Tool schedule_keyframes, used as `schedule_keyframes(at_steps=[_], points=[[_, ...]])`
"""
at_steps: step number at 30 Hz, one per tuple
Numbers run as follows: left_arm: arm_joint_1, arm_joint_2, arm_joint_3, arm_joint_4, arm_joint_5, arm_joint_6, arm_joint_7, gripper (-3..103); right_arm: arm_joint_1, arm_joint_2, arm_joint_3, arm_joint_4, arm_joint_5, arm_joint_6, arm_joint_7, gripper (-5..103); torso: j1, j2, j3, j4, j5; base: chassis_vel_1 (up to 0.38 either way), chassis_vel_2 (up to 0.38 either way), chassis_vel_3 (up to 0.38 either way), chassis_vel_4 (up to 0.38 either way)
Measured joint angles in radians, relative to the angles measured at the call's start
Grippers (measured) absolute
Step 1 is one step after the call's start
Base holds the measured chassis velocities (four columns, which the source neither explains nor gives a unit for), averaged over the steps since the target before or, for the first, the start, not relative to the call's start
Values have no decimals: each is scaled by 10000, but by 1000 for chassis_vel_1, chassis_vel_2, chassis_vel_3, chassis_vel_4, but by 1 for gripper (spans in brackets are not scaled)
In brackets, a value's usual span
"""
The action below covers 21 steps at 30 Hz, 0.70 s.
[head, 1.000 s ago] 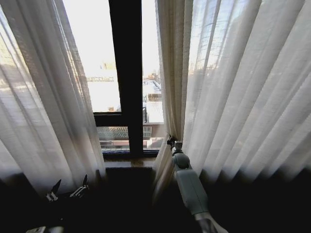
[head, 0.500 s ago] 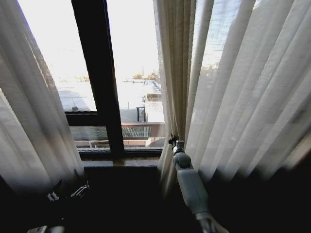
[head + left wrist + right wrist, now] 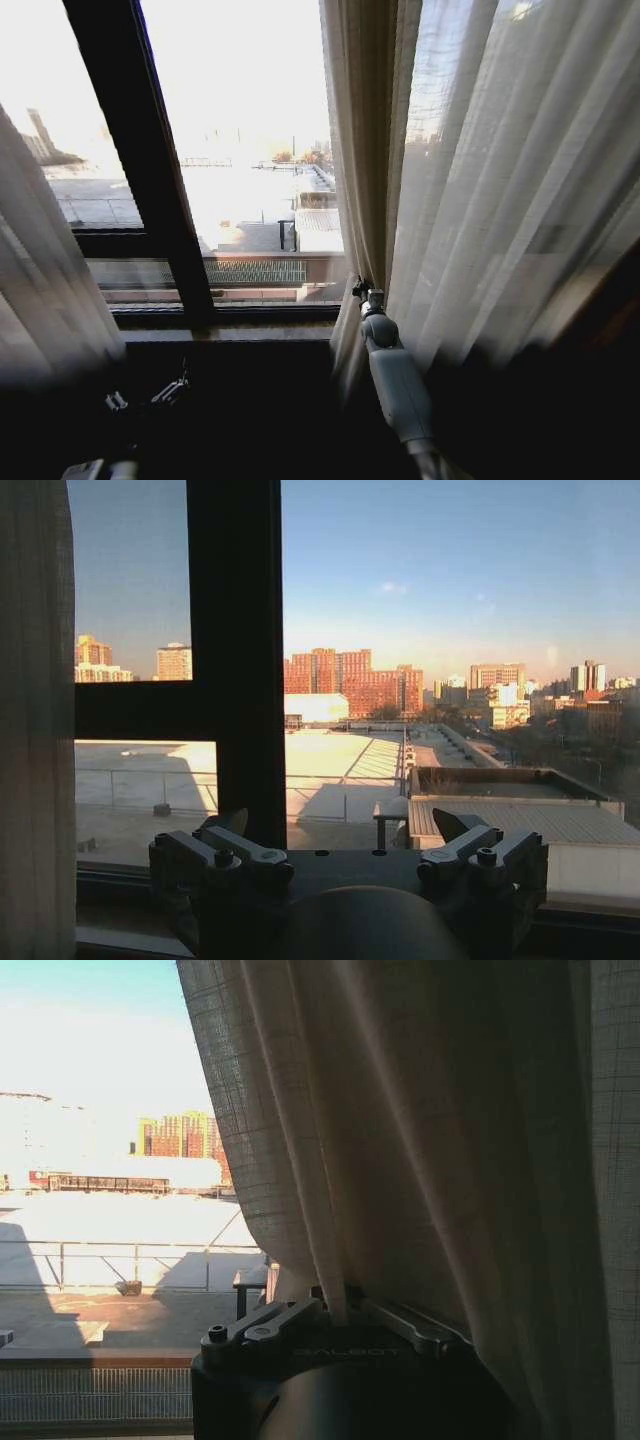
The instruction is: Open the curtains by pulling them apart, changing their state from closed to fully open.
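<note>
right gripper [image 3: 366,292] pinches right curtain's [image 3: 480,180] inner edge.

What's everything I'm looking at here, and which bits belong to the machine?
curtains: two, sheer white; left curtain at the left edge, right curtain bunched right of the gap.
window frame: one, black, upright bar with a crossbar, between the curtains.
rooftops and buildings: several, reddish and pale, outside the glass.
left gripper: one, dark, low by the sill, open, holding nothing.
right gripper: one, dark on a grey arm, closed on the right curtain's inner edge.
</note>
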Motion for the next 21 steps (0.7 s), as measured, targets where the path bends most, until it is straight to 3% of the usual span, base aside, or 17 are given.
schedule_keyframes(at_steps=[21], points=[[-104, 130, -13, 135, -43, -20, 1, 100, -77, -31, 77, 95, -58, -19, 1, 0, 2, 0, 0, 2, -3, -333, -373, 333, 375]])
